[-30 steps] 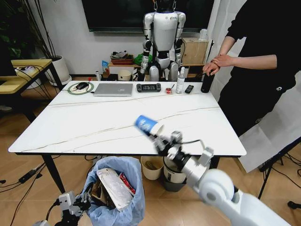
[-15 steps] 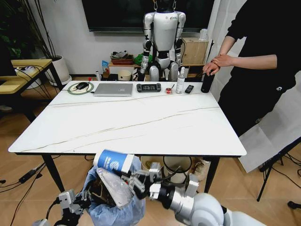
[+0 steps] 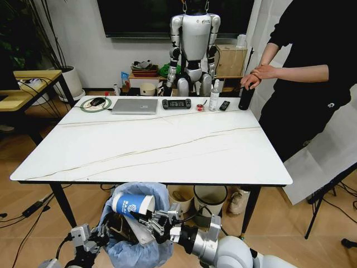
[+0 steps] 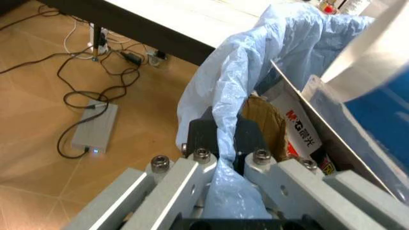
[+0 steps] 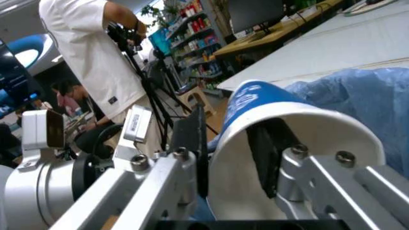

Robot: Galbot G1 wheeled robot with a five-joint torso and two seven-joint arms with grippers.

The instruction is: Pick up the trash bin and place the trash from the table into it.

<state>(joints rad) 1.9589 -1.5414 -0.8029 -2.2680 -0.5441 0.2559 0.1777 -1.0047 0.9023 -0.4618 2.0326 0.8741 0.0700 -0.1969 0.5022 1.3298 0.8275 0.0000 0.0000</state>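
— Left claw (image 3: 96, 241)?
— Low by the floor, pinched tight on the crinkled light-blue liner at the trash bin (image 3: 134, 248) rim, below the white veined surface (image 3: 150, 142) edge.
— Right claw (image 3: 152, 219)?
— Opening across the blue paper cup (image 3: 132, 204) wall, one finger inside, cup tilted over the bin's cardboard (image 4: 265, 120).

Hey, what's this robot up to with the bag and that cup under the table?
It is clearing rubbish. The left gripper holds the trash bin by its blue liner, below the near edge of the table. The right gripper, jaws opening over the rim of a blue paper cup, is releasing the cup over the bin's mouth. Cardboard and wrappers are already inside.
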